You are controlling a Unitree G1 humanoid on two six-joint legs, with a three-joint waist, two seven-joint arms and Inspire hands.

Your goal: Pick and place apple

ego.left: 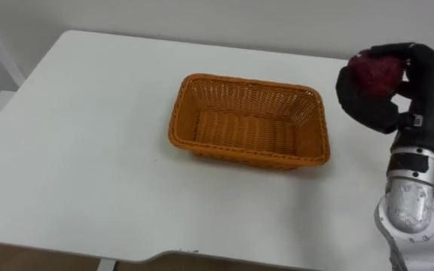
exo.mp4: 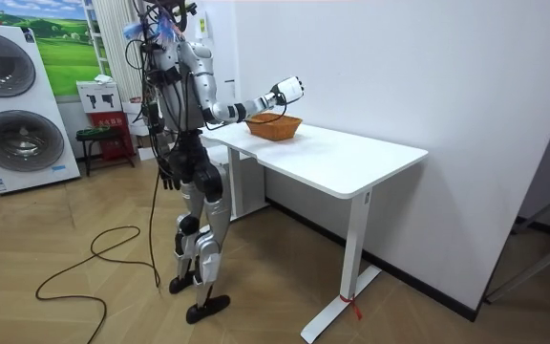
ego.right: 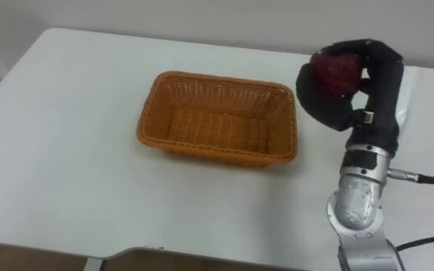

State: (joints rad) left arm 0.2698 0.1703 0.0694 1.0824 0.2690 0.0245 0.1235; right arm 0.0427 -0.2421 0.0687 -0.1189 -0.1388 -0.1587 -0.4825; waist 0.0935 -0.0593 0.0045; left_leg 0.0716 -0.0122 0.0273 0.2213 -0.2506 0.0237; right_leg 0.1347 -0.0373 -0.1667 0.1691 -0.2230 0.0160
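Apple (ego.left: pixel 375 73), dark red, sits in the grasp of the right hand (ego.left: pixel 424 90), which is raised above the white counter (ego.left: pixel 89 135) with its black-gloved fingers (ego.left: pixel 356 105) and thumb curled around the fruit. Hand and apple are held just past the right end of the orange wicker basket (ego.left: pixel 202 143), clear of its rim and off the counter surface. The basket stands upright near the middle of the counter with its long side facing the robot, and nothing lies inside it.

In the room view the robot stands upright on the wooden floor at the counter's end, on the room view's left. Its right arm reaches forward and up, so the right hand is above and just beside the basket. The left hand (exo.mp4: pixel 167 178) hangs low by the robot's hip, away from the counter; it is open. Behind the robot, two washing machines (exo.mp4: pixel 17 134) stand stacked against the wall.
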